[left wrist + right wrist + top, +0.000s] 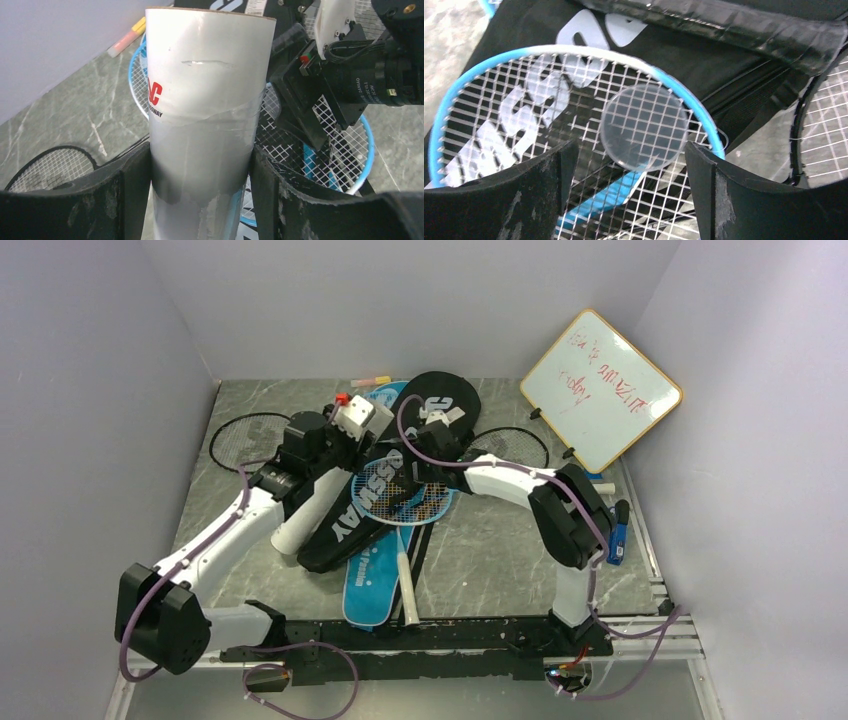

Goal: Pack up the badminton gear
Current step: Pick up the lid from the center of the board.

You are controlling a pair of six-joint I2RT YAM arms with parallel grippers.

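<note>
On the grey marbled table (500,560), the light-blue-framed racket (524,115) lies on the black white-lettered bag (340,525), its handle trailing off the bag. It sits directly under the right gripper (629,150), whose jaws are spread wide and empty. The left gripper (200,155) clamps a long white tube (210,65).

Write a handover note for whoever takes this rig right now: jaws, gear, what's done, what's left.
Left gripper: shut on the white tube.
Right gripper: open above the light-blue racket, which lies on the black bag.
Blue bag lies under the black one.
Left black racket and right black racket lie bare on the table.
Done: nothing visibly packed.
Left: rackets into bags; no shuttlecocks in view.
</note>
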